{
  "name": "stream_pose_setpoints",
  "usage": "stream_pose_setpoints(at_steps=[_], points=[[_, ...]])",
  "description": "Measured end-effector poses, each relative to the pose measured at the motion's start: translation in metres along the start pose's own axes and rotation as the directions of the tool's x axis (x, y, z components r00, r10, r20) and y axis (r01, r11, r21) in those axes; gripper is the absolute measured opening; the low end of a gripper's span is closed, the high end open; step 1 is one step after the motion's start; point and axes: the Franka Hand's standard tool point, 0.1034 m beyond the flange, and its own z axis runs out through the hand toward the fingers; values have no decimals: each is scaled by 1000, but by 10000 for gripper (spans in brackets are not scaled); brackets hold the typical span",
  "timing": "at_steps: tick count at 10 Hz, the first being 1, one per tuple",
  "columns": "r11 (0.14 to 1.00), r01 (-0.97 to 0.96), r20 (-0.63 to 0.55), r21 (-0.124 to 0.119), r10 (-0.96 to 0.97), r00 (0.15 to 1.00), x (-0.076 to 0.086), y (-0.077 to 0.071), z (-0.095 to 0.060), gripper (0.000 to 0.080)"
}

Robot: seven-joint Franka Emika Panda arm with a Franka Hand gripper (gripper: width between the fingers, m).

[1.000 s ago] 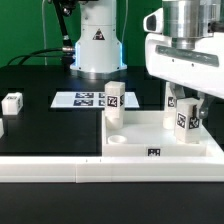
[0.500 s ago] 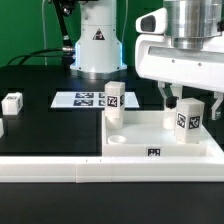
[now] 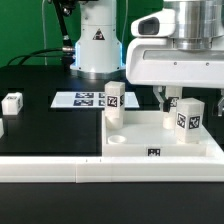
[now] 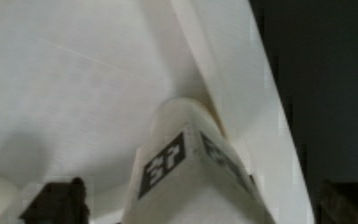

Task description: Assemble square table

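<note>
Tabletop [image 3: 135, 130] carries an upright leg [image 3: 185, 120], the claw [image 3: 190, 104] pointing straight down over it, jaws spread wide.

Leg [image 3: 2, 128] cut off at exterior view's left edge; wrist view blurred.

White tabletop [image 3: 190, 150], black-and-white side tag [image 3: 153, 152]; white legs [image 3: 114, 100], black-and-white tags [image 3: 184, 121]; black table [image 3: 50, 130]; white marker board [image 3: 68, 99].

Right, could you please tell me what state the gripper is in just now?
Gripper: open, its jaws spread to either side of the upright leg, holding nothing.
</note>
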Motion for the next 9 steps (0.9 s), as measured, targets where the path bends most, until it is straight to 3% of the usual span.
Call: stream_pose_setpoints(at_steps=[3,5,9], points=[[983,183,0,-3,-183,983,0,0,0,649],[937,349,-4,-25,-349,937,0,-2,-1,649],[824,566,2,-30,-566,824,5,4,-2,649]])
